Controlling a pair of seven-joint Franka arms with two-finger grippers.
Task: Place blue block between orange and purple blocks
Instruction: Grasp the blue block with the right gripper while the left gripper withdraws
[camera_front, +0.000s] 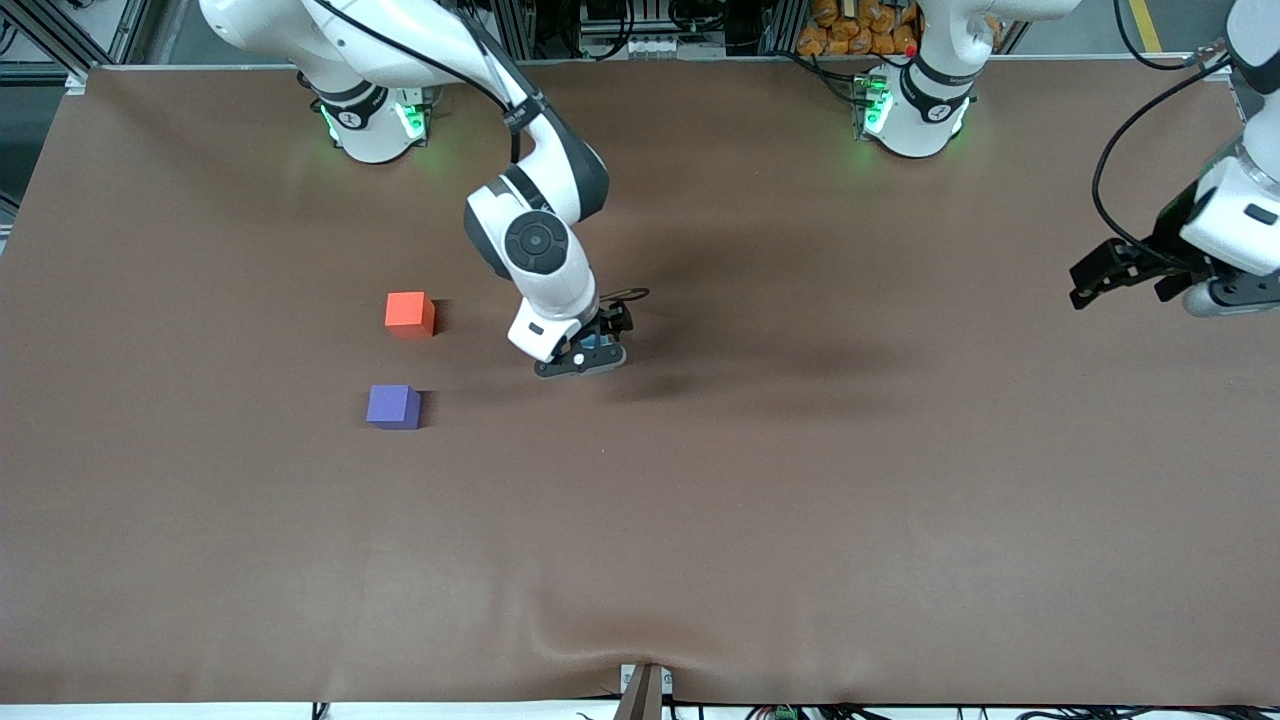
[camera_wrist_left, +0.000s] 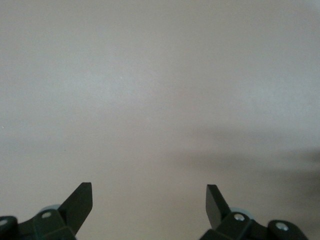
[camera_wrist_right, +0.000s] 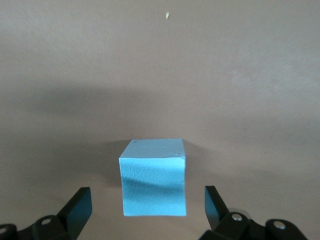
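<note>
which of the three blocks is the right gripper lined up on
The blue block: it sits on the table below the open fingers of the right gripper. The orange block and purple block sit apart from it.

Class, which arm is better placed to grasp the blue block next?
Right. The right gripper is open above the blue block; the left gripper waits open at its table end.

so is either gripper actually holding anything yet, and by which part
Nothing is held. The right gripper is open, fingers above the blue block without touching it. The left gripper waits open over bare table.
</note>
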